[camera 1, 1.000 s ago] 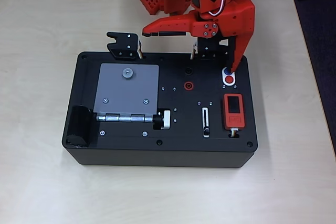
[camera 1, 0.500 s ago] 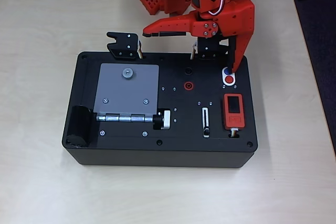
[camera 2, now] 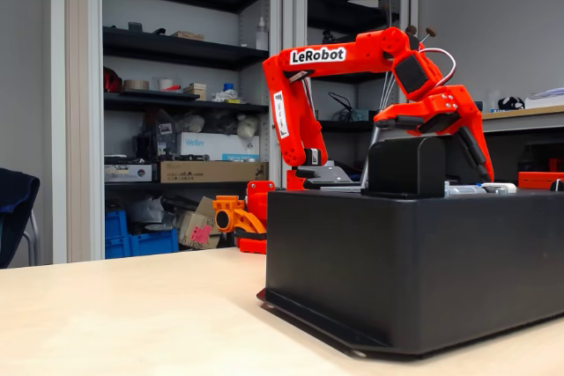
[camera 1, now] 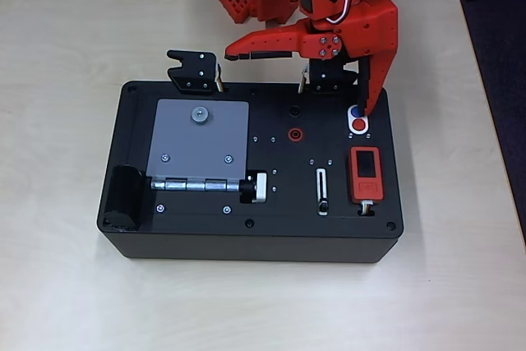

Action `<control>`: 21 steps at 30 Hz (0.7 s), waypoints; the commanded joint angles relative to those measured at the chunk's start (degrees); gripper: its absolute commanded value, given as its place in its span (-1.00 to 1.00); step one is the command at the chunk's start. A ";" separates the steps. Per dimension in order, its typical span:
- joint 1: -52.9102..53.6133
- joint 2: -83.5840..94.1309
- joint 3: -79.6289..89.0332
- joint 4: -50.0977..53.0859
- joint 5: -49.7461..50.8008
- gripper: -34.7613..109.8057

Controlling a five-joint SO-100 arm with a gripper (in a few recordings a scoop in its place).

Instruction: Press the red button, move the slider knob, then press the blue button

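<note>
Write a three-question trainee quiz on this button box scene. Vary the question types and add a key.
1. True or false: in the overhead view the gripper stands wide open, one finger pointing left, the other down at the buttons.
2. Which button does the lower fingertip partly cover? A) red button B) blue button C) neither
3. Fill in: the slider knob sits near the ___ end of its slot in the overhead view.

Key: 1 true. 2 B: the blue button is half hidden under the tip, while the red button shows whole. 3 lower.
</note>
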 commanded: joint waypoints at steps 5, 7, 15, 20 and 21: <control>0.00 1.41 -7.65 5.62 -3.16 0.87; 0.35 0.88 -12.13 8.35 -4.75 0.86; 3.34 4.83 -14.59 4.57 -10.46 0.64; 4.83 15.47 -4.04 -4.31 -8.35 0.25; 5.10 17.67 -1.85 -6.33 -8.26 0.18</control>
